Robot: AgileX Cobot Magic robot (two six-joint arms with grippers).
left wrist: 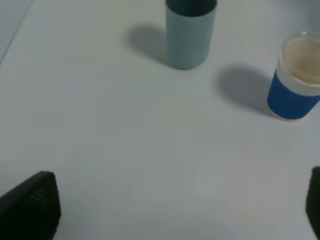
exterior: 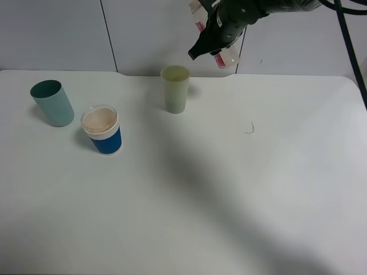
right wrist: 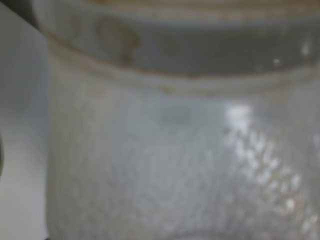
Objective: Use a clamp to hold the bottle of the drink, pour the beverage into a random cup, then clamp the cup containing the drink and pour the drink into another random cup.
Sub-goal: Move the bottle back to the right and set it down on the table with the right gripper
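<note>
High at the back of the table, my right gripper point(exterior: 222, 40) is shut on the bottle point(exterior: 227, 57), a translucent bottle with red label patches, held tilted. It hangs above and to the right of the pale yellow-green cup point(exterior: 175, 89), which stands upright. In the right wrist view the bottle point(right wrist: 175, 165) fills the frame, with a thin brownish ring near its neck. Whether the beverage is in either one I cannot tell. The short blue-and-white cup point(exterior: 102, 130) point(left wrist: 295, 82) stands at the left, pale beige inside. My left gripper point(left wrist: 172, 205) is open over bare table, well short of that cup.
A dark teal tumbler point(exterior: 53, 103) point(left wrist: 190, 32) stands at the far left, just behind the blue cup. A small mark point(exterior: 250, 129) lies on the white table point(exterior: 229, 200) right of the middle. A grey wall backs the table.
</note>
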